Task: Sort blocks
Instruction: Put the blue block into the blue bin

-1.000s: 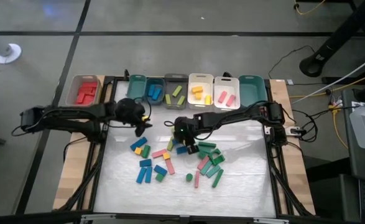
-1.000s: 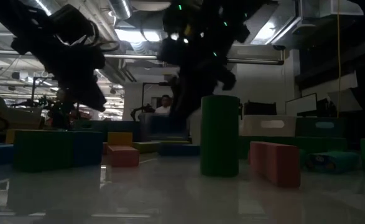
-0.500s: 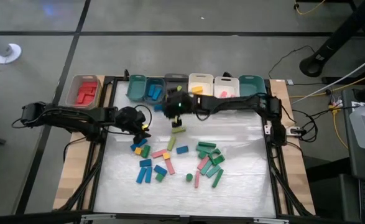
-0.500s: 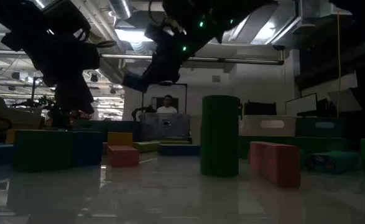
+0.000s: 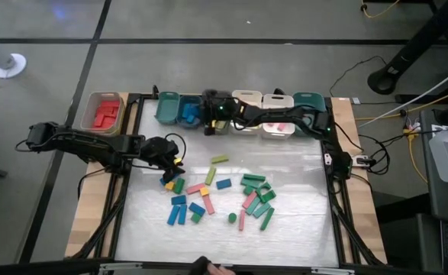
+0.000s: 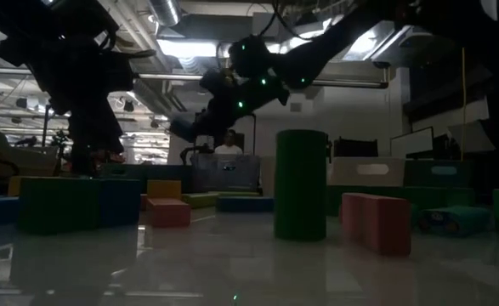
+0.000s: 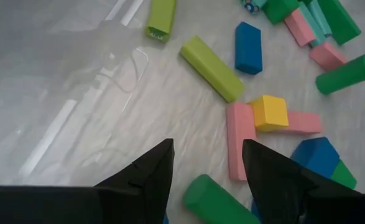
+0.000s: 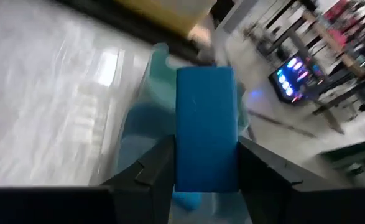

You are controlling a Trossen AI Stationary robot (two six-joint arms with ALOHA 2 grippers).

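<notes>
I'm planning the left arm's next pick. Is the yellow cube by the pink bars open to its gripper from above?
Probably yes. The left gripper is open and empty above the pile, and the yellow cube lies on top of the pink bars with nothing over it.

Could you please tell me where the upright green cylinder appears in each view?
High: green cylinder, a round dot at the pile's near edge.
Low: centre, the tallest piece.
Left wrist: near the right edge, in the upper half.
Right wrist: not in it.
Landmark: pink bar just right of it.
</notes>
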